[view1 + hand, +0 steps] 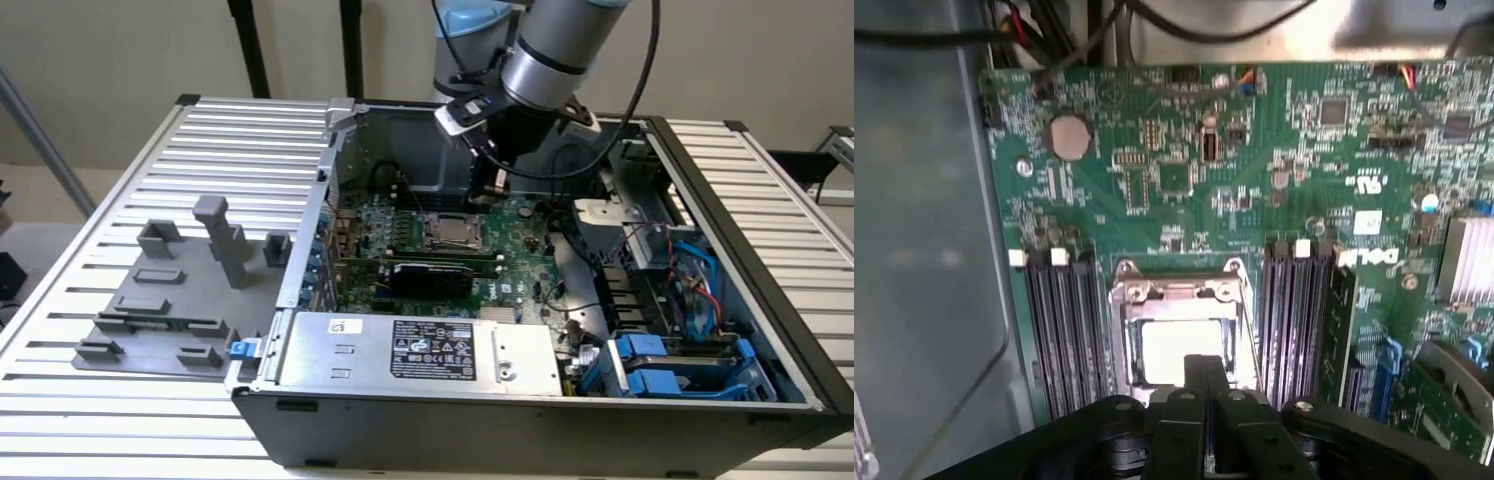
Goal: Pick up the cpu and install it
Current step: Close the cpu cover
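The cpu [1176, 350] lies flat inside the metal socket frame [1174, 291] on the green motherboard [1254, 170], between two banks of memory slots [1059, 330]. The jaws are pressed together with nothing between them. They hang just above the cpu, and their black tips cover its near edge. The open computer case [534, 432] stands on a ribbed tabletop [227, 150].

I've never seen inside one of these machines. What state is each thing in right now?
Computer case, open, side cover off.
Chip, lying in its socket.
Hand, shut, holding nothing, poised over the chip.
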Controlling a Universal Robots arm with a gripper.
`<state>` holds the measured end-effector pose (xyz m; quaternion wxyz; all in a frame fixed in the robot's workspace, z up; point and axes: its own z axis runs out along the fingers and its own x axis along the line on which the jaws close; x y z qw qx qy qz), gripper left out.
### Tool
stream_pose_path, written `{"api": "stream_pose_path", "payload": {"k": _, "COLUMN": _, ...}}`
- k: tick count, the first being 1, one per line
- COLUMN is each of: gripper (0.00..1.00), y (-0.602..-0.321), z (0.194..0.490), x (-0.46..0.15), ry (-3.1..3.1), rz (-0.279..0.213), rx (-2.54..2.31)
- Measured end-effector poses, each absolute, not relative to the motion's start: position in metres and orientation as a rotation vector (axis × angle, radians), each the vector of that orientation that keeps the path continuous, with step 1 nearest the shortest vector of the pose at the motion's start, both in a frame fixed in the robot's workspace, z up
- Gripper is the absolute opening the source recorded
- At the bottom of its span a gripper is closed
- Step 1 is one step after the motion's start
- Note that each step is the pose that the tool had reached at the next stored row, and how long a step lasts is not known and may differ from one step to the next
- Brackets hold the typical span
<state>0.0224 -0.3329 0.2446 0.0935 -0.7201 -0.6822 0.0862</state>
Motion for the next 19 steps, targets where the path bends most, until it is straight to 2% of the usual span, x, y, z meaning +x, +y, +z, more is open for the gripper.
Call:
{"api": "stream_pose_path", "payload": {"k": 10, "gripper": 0.11, "y": -0.333, "z": 0.235, "x": -0.020, "ry": -2.011, "rz": 0.280, "rx": -2.123}}
{"api": "stream_pose_path", "payload": {"k": 19, "gripper": 0.11, "y": -0.333, "z": 0.218, "x": -0.024, "ry": -2.009, "rz": 0.279, "rx": -2.125}}
